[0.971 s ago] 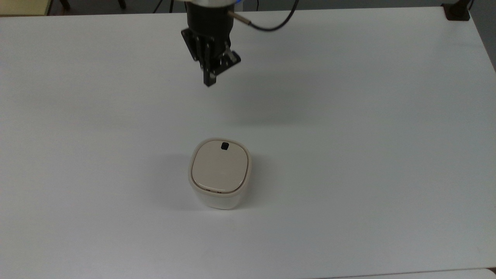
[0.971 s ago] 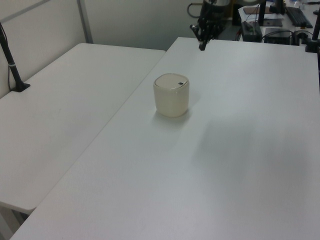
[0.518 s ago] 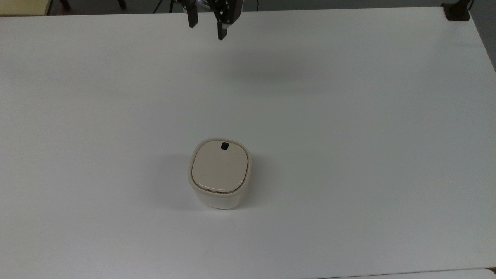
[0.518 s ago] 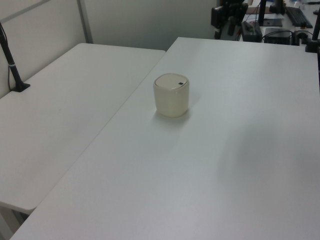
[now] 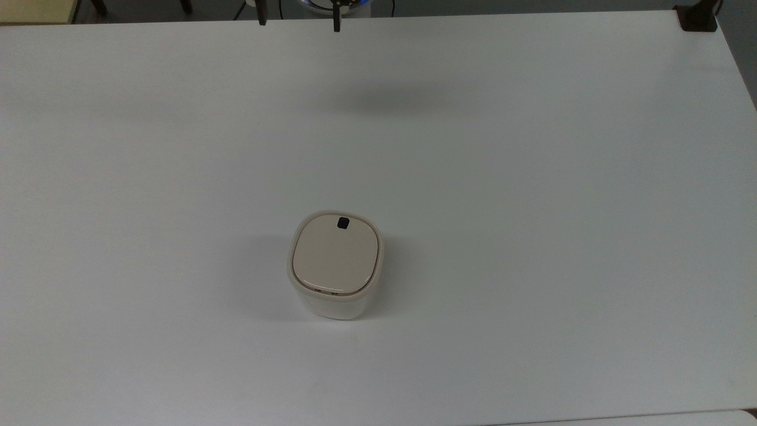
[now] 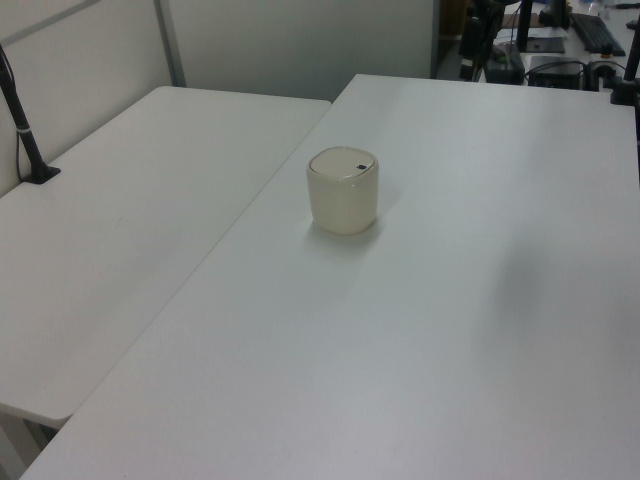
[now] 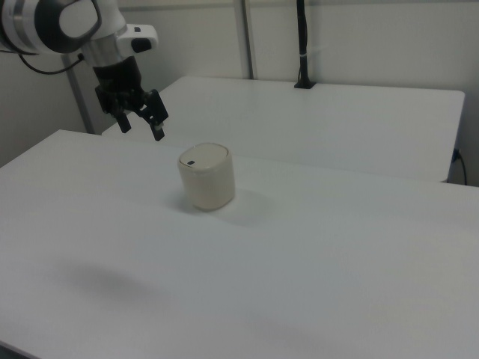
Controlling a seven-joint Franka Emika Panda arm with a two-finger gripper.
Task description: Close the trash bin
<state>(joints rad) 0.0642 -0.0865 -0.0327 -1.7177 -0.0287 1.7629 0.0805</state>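
The trash bin is a small cream-white tub standing upright near the middle of the white table. Its beige lid lies flat and flush on the rim, with the black square button on the edge toward the top view's top. The left view shows the trash bin with the lid down, and so does the right view, bin. My gripper hangs open and empty in the air, well above the table and off to the right view's left of the bin. In the top view just the two fingertips of my gripper poke in at the top edge, spread wide.
A second white table adjoins on the left view's left, with a black clamped post at its far side. Another black clamp sits at the top view's upper right table corner. Desks with equipment stand beyond the far edge.
My gripper has pulled back from over the table to the top view's top edge, rising and opening wider. The bin has not moved and its lid stays down.
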